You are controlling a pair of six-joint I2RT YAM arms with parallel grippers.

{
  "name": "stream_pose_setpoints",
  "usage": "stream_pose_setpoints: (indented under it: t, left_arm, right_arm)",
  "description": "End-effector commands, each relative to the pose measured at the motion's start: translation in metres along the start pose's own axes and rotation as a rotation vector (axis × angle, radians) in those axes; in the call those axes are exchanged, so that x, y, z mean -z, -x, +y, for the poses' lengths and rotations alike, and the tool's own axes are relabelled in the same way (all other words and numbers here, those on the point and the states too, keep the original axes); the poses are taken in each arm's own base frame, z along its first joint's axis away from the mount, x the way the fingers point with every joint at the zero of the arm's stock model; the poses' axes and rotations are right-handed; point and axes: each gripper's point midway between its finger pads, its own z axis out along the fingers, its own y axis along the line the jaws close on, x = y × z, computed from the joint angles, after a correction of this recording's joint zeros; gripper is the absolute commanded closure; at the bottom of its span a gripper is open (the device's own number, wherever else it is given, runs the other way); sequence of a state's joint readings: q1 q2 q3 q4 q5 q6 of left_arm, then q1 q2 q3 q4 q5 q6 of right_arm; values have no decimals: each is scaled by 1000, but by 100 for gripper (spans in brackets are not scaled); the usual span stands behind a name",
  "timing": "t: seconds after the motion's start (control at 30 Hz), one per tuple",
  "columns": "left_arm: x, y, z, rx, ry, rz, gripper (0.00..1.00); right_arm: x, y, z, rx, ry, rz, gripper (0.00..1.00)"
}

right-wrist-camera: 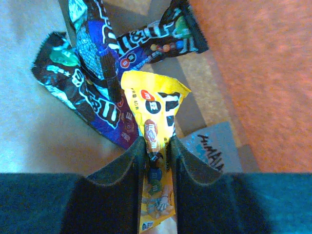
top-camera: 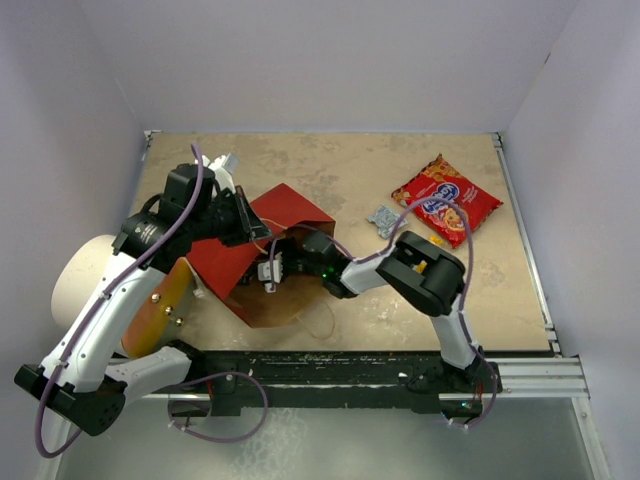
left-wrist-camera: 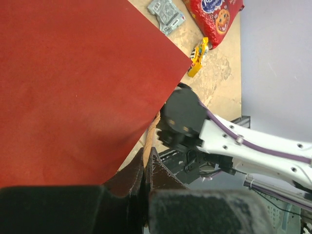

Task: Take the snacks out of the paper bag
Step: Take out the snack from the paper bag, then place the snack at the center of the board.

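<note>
The paper bag (top-camera: pixel 285 215) lies on its side at the table's left centre, mouth toward the right arm. My left gripper (top-camera: pixel 250 228) is shut on the bag's cord handle, and the left wrist view shows the tan twisted cord (left-wrist-camera: pixel 151 134) pinched between its jaws (left-wrist-camera: pixel 146 158), beside the bag's red face (left-wrist-camera: pixel 73 83). My right gripper (top-camera: pixel 272 268) reaches into the bag. In the right wrist view its jaws (right-wrist-camera: pixel 156 146) press both sides of a yellow packet (right-wrist-camera: pixel 153 109). A purple-blue packet (right-wrist-camera: pixel 97 48) and two dark brown packets (right-wrist-camera: pixel 161 41) lie behind it on the bag's inner wall (right-wrist-camera: pixel 29 136).
Out on the table at the right lie a red cookie bag (top-camera: pixel 446 199), a silver-grey packet (top-camera: pixel 383 219) and a small yellow-orange packet (left-wrist-camera: pixel 197 57). A white cylinder (top-camera: pixel 85 275) with an orange end sits at the left by the left arm. Grey walls enclose the table.
</note>
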State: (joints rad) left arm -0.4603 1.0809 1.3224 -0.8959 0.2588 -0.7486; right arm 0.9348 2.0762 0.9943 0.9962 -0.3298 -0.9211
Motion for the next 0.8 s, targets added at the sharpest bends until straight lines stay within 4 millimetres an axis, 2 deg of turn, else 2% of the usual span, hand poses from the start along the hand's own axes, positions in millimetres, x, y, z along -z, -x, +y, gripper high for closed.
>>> stream_pose_setpoints:
  t: [0.0,0.07,0.27,0.33,0.4,0.47,0.57,0.63,0.67,0.77]
  left_arm:
    - [6,30,-12,-13,-5,-108,100]
    - [4,37,-14,-18,-6,-131,100]
    - [-4,55,-10,-17,32,-189,100]
    - [-4,61,-8,-24,50,-215,100]
    - [-6,65,-5,-33,62,-230,100]
    - [-8,68,-4,-40,67,-240,100]
    - [-9,71,-4,-47,61,-254,100]
    - [-9,73,-5,-49,55,-261,100]
    - [-9,75,-6,-50,51,-262,100]
    - [-11,76,-11,-58,35,-255,100]
  right_arm:
    - [33,51,-28,-52,-68,-100,71]
    - [53,73,-35,-101,-78,-134,72]
    - [110,122,-8,-221,33,-147,72]
    - [132,139,-10,-293,37,-145,74]
    - [156,154,-21,-397,6,-135,75]
    - [180,161,-37,-510,-53,-96,77]
    - [218,162,-69,-645,-210,-27,85]
    - [239,147,-88,-786,-369,69,100]
    - [253,139,-106,-868,-490,122,100]
    - [282,117,-133,-1004,-739,277,97]
